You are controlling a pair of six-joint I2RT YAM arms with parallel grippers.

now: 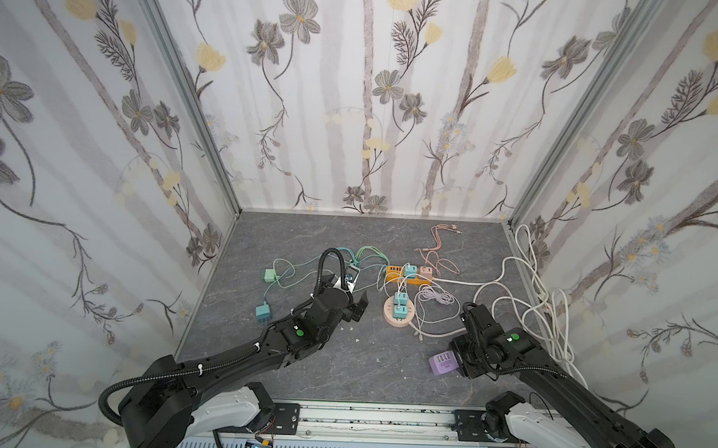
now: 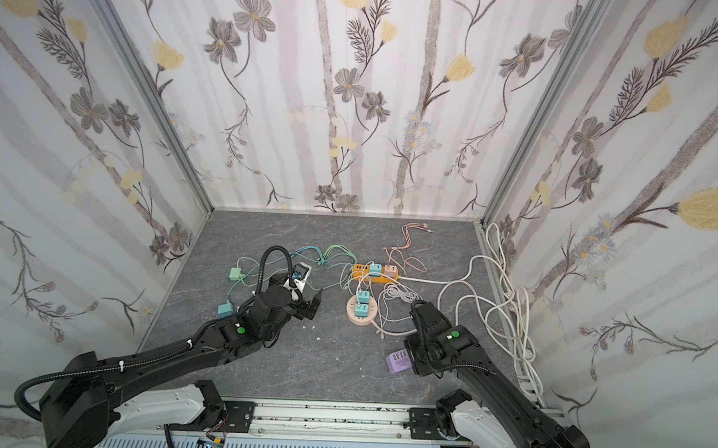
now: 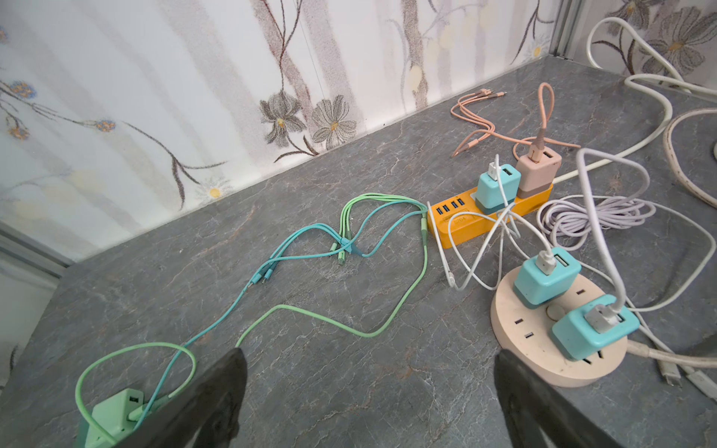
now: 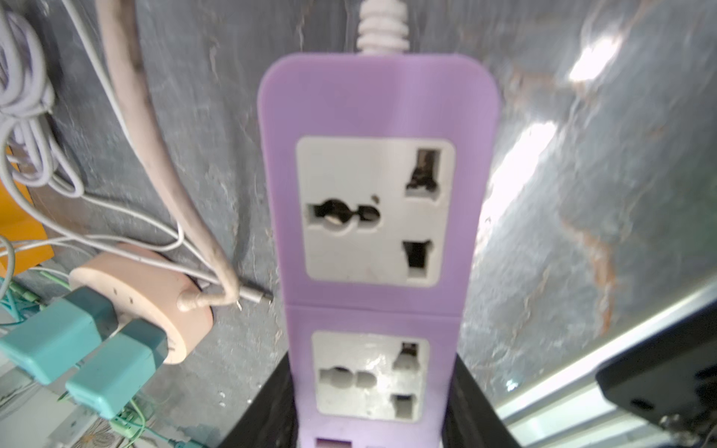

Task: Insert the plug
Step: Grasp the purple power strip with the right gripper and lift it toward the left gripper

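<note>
right gripper (image 4: pixel 374 360) jaws clamped on purple power strip (image 4: pixel 378 108) (sockets (image 4: pixel 374 211) empty); left gripper (image 3: pixel 370 358) jaws apart, empty; insertion not begun.

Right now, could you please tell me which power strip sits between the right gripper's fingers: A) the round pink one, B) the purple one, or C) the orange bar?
B: the right wrist view shows the purple power strip flanked on both sides by the black fingers of the right gripper.
</note>
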